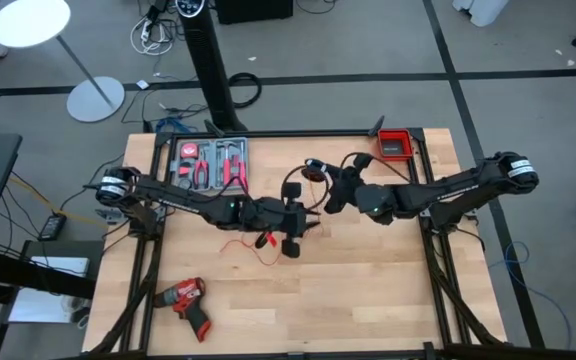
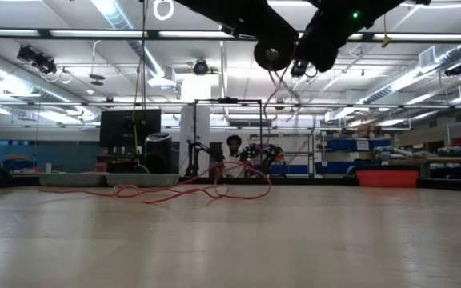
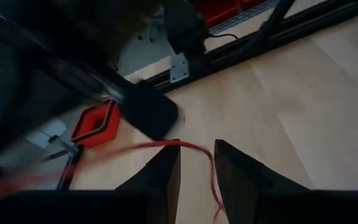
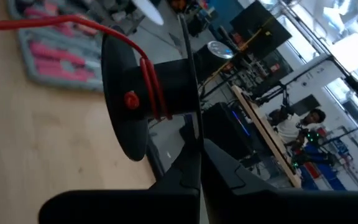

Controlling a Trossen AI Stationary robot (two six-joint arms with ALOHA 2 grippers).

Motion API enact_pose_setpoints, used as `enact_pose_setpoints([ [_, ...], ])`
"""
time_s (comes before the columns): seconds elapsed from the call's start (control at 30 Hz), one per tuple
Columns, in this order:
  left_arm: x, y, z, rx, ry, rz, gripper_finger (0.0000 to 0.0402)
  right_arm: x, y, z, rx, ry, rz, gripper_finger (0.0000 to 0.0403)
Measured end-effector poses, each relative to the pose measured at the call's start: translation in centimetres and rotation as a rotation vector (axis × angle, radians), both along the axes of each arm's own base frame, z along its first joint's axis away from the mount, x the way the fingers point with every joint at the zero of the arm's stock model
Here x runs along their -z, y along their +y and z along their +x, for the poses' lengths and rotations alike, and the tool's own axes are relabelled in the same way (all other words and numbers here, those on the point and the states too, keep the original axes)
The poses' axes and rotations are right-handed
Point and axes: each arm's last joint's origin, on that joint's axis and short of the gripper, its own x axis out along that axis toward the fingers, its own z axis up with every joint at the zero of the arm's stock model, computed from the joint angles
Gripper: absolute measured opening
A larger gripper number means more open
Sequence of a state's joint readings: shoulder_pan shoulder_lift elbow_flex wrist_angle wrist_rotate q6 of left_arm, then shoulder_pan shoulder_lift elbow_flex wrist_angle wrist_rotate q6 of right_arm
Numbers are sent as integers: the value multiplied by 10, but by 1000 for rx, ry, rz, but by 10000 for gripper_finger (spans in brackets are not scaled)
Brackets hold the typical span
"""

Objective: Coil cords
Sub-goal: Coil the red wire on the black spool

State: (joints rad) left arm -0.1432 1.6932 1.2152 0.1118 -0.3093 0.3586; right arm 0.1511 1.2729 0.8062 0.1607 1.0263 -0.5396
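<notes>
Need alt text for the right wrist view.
A black spool with red wire wound around its core sits just ahead of the right pincer, whose fingers are shut. Behind lie the wooden table and a tray of red-handled tools.

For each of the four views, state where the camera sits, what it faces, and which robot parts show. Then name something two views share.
High: overhead, facing down; both arms over the table.
Low: tabletop height, facing the room; arms overhead.
Left wrist: behind the left gripper, facing the tabletop.
Right wrist: behind the right gripper, which faces a black spool.
Shared: the red wire shows in all.
</notes>
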Motion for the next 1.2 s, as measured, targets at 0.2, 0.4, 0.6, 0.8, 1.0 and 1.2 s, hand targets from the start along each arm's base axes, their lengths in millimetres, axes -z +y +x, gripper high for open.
enact_pose_setpoints([
  [0.2,2,-1,-2,-68,12,-22,101,-15,-2,-8,-55,-126,75,0],
  [0.4,0,1,-2,-149,-14,3,101,-15,-1,-7,-62,-155,106,0],
  [0.6,-2,1,-1,-170,-39,6,101,-15,0,-7,-64,-175,120,0],
  [0.8,-2,-3,-2,-158,-37,11,101,-18,0,-9,-65,-185,120,0],
  [1.0,1,-9,-4,-179,-4,41,101,-26,-2,-18,-60,-199,117,0],
  [1.2,2,-11,-6,-211,9,64,101,-29,-2,-31,-121,-169,164,0],
])
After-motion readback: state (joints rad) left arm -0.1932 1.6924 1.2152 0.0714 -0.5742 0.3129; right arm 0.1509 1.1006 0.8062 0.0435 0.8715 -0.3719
